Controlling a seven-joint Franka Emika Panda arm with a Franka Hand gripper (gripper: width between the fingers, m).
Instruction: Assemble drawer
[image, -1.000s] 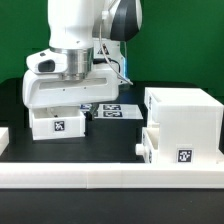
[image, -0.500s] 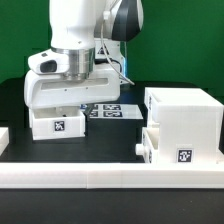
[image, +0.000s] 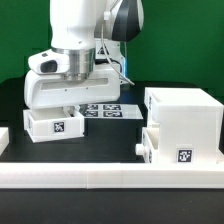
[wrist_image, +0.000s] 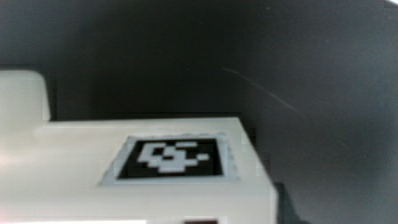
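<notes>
Gripper (image: 62, 103) down over small drawer box (image: 55, 124) at the exterior view's left; fingers clamped, most likely on the box. Box looks tipped slightly and maybe just off the table (image: 110, 140), so probably held. A judgement only.

Wrist view: tagged white face right under the camera, blurred edge against dark table, fingertips not clearly visible.

Drawer cabinet (image: 183, 120) at the exterior view's right, well apart from the box. Second small drawer (image: 170, 147) apparently already seated low in its front, tag facing out. Marker board (image: 108, 109) flat behind the box, between box and cabinet line.

Likely step: carry box to cabinet and insert in the free slot. To do well:
- confirm grip before travel; square across walls, not on a corner
- lift clear, no dragging across marker board
- level box before approach, open side up
- align with slot edges, then slide straight in, slow
- watch for jam on the cabinet lip; back off and realign, no forcing
</notes>
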